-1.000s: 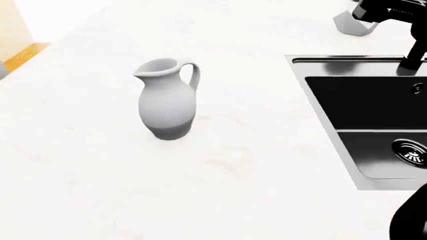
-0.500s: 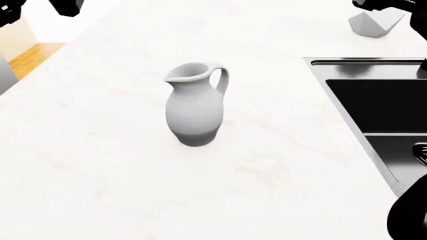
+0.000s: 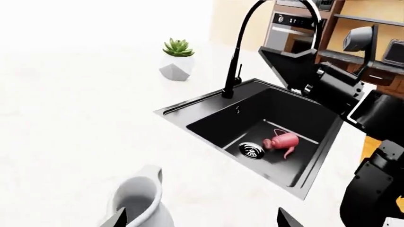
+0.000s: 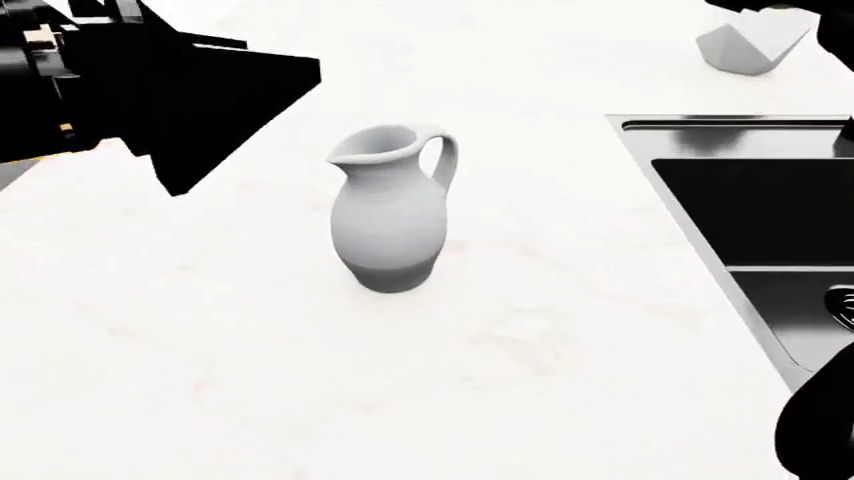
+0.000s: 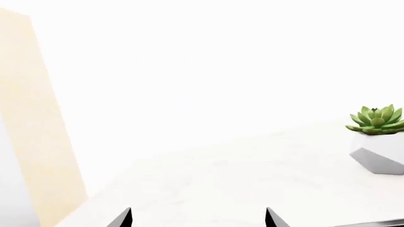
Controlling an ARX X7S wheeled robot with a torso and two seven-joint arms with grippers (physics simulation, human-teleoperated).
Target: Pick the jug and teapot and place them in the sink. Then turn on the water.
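The white-grey jug (image 4: 390,210) stands upright on the white counter, left of the sink (image 4: 694,126). My left arm (image 4: 174,95) hangs above and left of it. In the left wrist view my left gripper (image 3: 202,220) is open, and the jug's mouth (image 3: 142,196) lies just inside one fingertip (image 3: 118,219). The pink teapot (image 3: 282,141) lies on its side in the black sink (image 3: 189,118) beside the drain (image 3: 252,150). No water shows under the black tap (image 3: 237,56). My right gripper (image 5: 197,220) is open and holds nothing.
A succulent in a white faceted vase (image 3: 177,64) (image 4: 751,45) (image 5: 377,139) stands behind the sink's far corner. My right arm reaches over the sink. Part of my right arm (image 4: 817,430) shows at the lower right.
The head view first shifted, sliding the jug rightwards in the picture. My left arm then came in from the upper left and now looms close to the jug, which has stayed put.
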